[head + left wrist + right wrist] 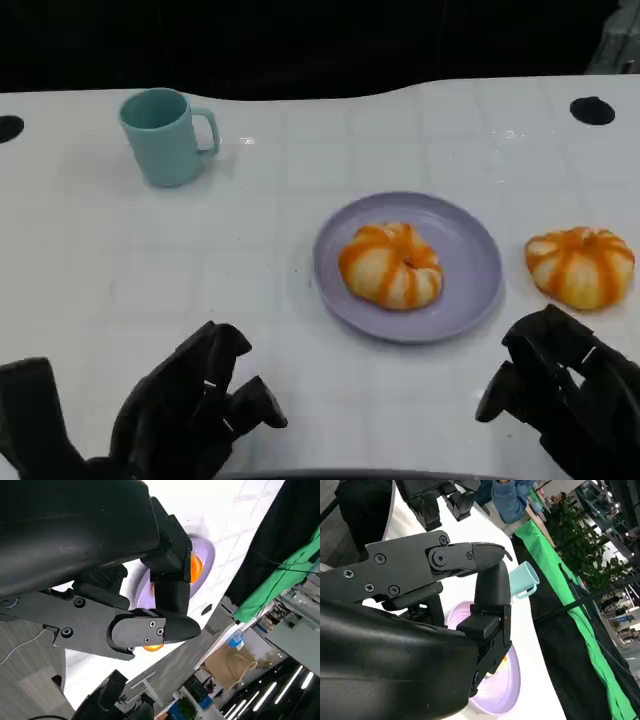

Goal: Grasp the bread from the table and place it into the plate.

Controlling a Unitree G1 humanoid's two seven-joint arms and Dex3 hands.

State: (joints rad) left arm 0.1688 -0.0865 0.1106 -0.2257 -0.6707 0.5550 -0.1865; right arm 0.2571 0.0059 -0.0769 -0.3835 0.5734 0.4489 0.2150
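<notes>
Two orange-striped breads are on the white table (150, 280): one bread on the plate (391, 265), sitting a little toward the left-hand side of the lilac plate (470, 262), and a second bread on the table (580, 266), lying bare on the tabletop just beside the plate's rim, apart from it. That second one sits just beyond the fingertips of the right hand (565, 395), near but not touched. The right hand's fingers are curled loosely with gaps between them, and nothing is in them. The left hand (195, 405) hovers above the near edge, its fingers bent and apart, likewise holding nothing; the plate lies ahead of its fingertips and off toward the right hand. Well beyond the left hand's fingers, near the far edge of the table, a teal mug (164, 135) stands upright with its handle turned toward the plate side. In the right wrist view a person in a blue top (512, 497) stands past the table.
</notes>
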